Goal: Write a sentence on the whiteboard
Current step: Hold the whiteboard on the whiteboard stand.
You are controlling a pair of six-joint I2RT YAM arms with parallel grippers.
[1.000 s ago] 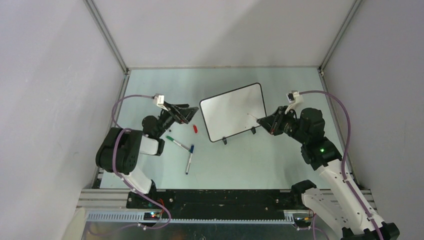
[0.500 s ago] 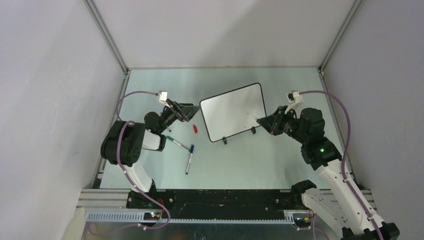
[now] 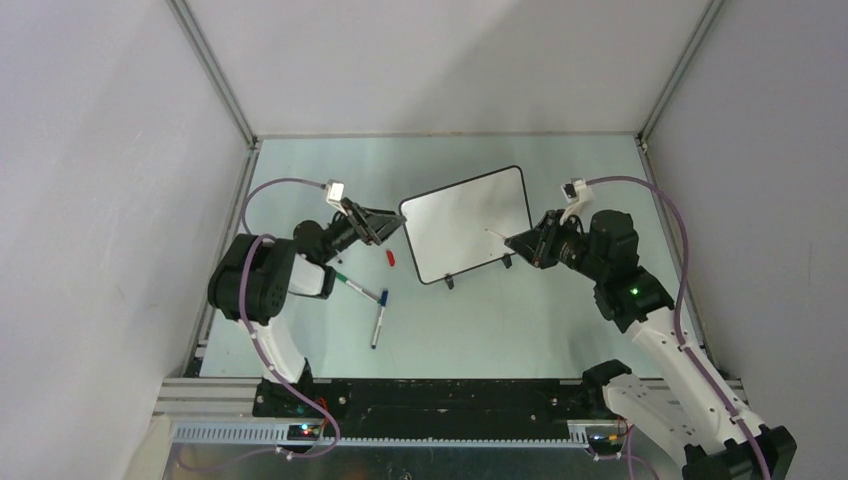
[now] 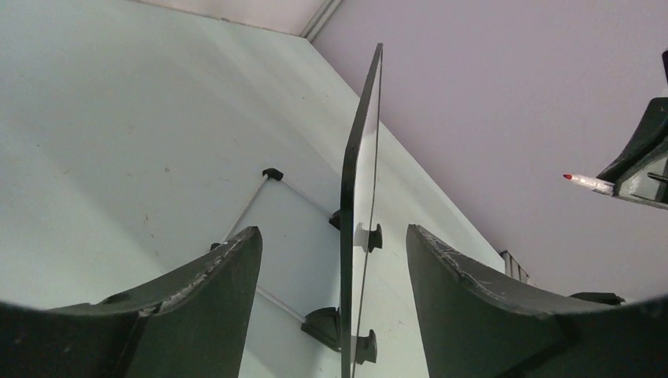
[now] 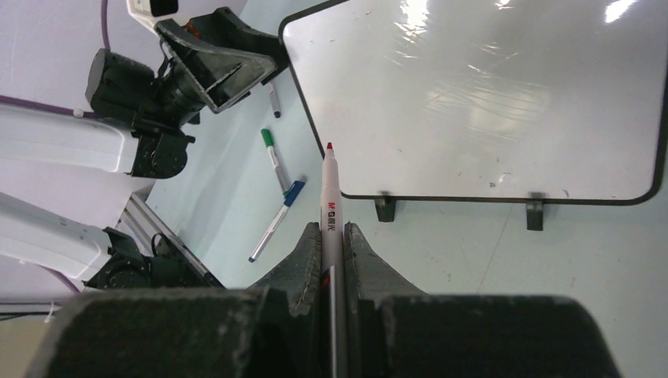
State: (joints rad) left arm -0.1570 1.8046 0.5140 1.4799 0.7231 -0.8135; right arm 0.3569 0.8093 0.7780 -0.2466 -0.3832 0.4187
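Observation:
The whiteboard (image 3: 466, 224) stands tilted on two black feet mid-table, and its white face (image 5: 488, 94) shows no sentence. My left gripper (image 3: 388, 225) is open at the board's left edge. In the left wrist view the edge-on board (image 4: 351, 228) stands between the fingers of the left gripper (image 4: 332, 229), with a gap on each side. My right gripper (image 3: 520, 243) is shut on a red-tipped marker (image 5: 329, 205). Its tip (image 3: 490, 232) points at the board's lower right part, a short way off the surface.
A green-capped marker (image 3: 350, 283) and a blue-capped marker (image 3: 379, 318) lie on the table left of the board, with a red cap (image 3: 391, 258) between them and the board. Grey enclosure walls close off the left, right and back.
My left gripper has moved right up to the board's left edge and its jaws have narrowed. My right gripper has shifted a little left with the marker.

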